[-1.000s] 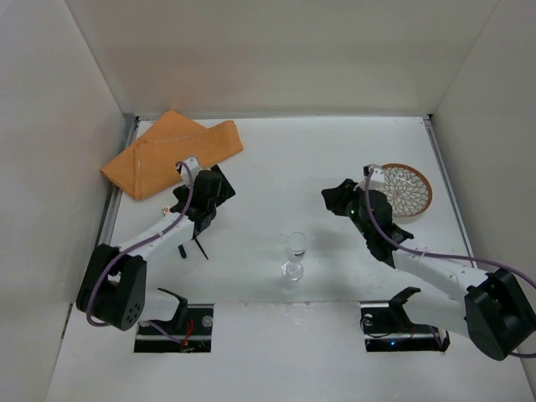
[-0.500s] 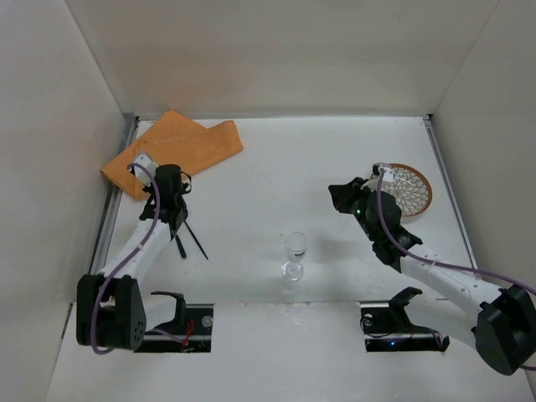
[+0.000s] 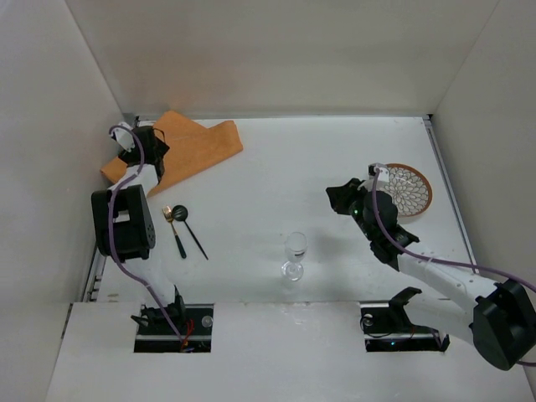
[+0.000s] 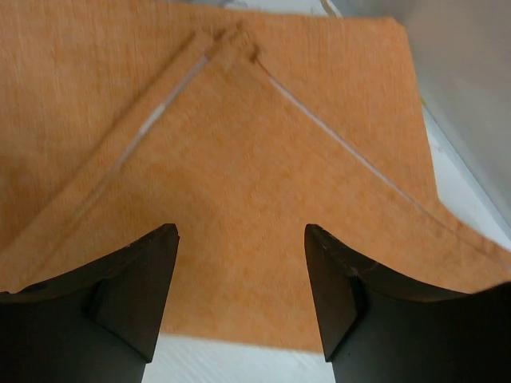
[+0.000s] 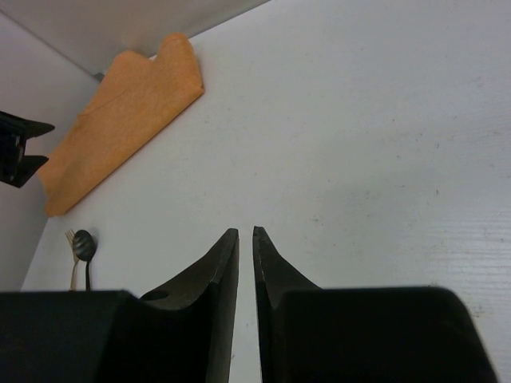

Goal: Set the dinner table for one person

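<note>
The white dinner table (image 3: pixel 276 167) fills the top view. A folded orange cloth (image 3: pixel 193 146) lies at its far left corner; it fills the left wrist view (image 4: pixel 239 159) and shows in the right wrist view (image 5: pixel 120 120). My left gripper (image 3: pixel 142 142) hangs open and empty over the cloth's near edge (image 4: pixel 239 239). A spoon and a fork (image 3: pixel 177 219) with black handles lie on the table left of centre. A clear wine glass (image 3: pixel 295 251) stands upright near the front middle. A round patterned plate (image 3: pixel 409 188) lies at the right. My right gripper (image 3: pixel 339 199) is shut and empty (image 5: pixel 246 233), left of the plate.
Metal rails run along the table's left (image 3: pixel 105 226) and right edges. White walls enclose the table on three sides. The arm bases sit at the near edge.
My left gripper has moved from the cutlery at left of centre up and left to the orange cloth. The spoon and fork now lie uncovered on the table. My right arm barely moved.
</note>
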